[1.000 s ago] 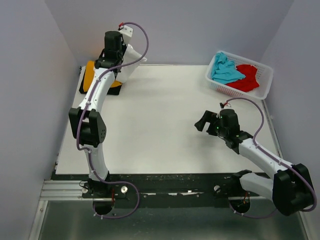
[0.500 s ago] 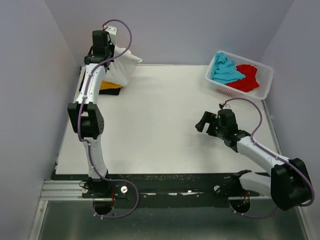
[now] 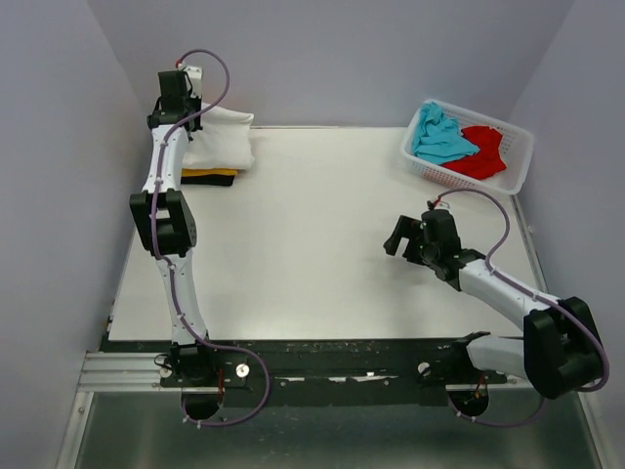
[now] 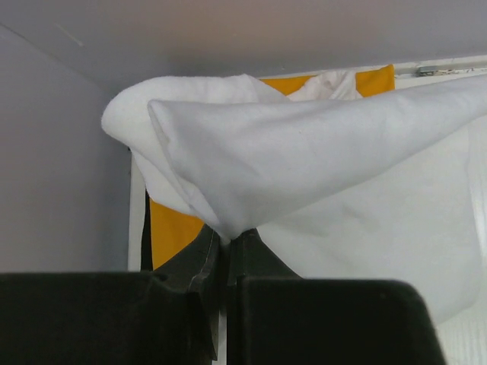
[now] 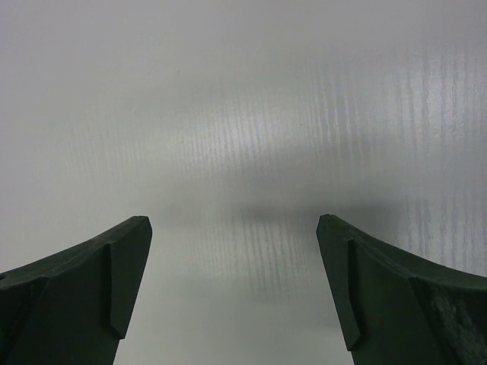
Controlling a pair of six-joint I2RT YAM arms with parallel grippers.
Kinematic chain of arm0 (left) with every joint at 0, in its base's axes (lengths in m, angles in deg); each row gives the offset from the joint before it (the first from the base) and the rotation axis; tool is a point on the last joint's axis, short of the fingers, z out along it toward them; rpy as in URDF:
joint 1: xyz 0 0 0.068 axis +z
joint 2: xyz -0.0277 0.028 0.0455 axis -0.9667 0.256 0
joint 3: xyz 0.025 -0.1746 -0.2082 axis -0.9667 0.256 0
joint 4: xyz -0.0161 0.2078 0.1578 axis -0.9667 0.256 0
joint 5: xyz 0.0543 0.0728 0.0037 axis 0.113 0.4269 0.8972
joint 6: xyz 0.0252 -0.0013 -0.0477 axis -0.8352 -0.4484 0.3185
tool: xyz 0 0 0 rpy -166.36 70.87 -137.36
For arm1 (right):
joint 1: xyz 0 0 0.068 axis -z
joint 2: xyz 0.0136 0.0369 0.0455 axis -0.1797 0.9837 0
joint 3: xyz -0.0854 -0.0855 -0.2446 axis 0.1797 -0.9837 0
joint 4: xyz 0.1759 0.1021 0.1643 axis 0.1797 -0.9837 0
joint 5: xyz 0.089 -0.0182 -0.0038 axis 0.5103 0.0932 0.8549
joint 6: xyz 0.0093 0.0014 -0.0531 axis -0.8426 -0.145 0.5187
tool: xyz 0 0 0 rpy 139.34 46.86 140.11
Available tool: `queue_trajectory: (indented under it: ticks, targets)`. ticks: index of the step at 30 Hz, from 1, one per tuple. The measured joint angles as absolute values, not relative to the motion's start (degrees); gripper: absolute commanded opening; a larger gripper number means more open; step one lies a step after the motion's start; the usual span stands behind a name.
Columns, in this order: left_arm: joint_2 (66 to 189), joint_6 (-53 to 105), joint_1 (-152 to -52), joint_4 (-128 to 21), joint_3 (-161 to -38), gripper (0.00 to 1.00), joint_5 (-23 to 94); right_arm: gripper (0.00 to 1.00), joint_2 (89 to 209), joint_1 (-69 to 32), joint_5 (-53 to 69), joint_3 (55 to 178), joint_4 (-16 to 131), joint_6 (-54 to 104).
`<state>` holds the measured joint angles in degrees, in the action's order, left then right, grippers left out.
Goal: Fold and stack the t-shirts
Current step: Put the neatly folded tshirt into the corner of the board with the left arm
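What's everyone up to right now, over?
Left gripper shut on white shirt, over orange shirt. Right gripper open, empty, above table. Turquoise shirt and red shirt in basket. Nothing in the way.

1. The white t-shirt [image 3: 223, 137] is seen plain, unpatterned.
2. The orange-yellow t-shirt [image 4: 173, 232] and black t-shirt [image 3: 210, 182] are shown solid.
3. The turquoise t-shirt [image 3: 439, 137] and red t-shirt [image 3: 480, 153] are shown plain.
4. The basket [image 3: 430, 172] is seen white, latticed.

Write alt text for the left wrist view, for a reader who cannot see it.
The left gripper is shut on a pinched fold of the white t-shirt. The shirt drapes over the orange-yellow t-shirt beneath it.
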<state>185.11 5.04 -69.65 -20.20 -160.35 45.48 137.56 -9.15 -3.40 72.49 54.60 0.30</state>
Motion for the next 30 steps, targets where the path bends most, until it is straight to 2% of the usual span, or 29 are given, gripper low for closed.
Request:
queue_trajectory:
  ticks: [21, 24, 26, 28, 29, 30]
  targets:
    - [193.1, 4.3, -65.3, -24.4, -165.6, 0.02, 41.3, 1.00, 145.5, -9.2, -5.3, 76.7, 51.7, 0.3]
    - [194.0, 4.5, -64.8, -25.2, -166.4, 0.17, 41.1, 1.00, 145.6, -9.2, -5.9, 76.9, 51.4, 0.3]
    - [194.1, 4.9, -64.4, -25.5, -166.4, 0.22, 41.1, 1.00, 145.8, -9.2, -6.1, 77.1, 51.2, 0.3]
    - [194.1, 5.4, -64.3, -26.1, -166.4, 0.46, 41.4, 1.00, 146.0, -9.2, -6.2, 77.4, 51.0, 0.3]
    - [194.1, 5.8, -64.3, -26.9, -166.4, 0.63, 42.1, 1.00, 146.0, -9.2, -6.3, 77.4, 50.9, 0.3]
    - [194.1, 6.4, -64.3, -27.6, -166.4, 0.74, 42.6, 1.00, 146.0, -9.2, -6.3, 77.5, 50.8, 0.3]
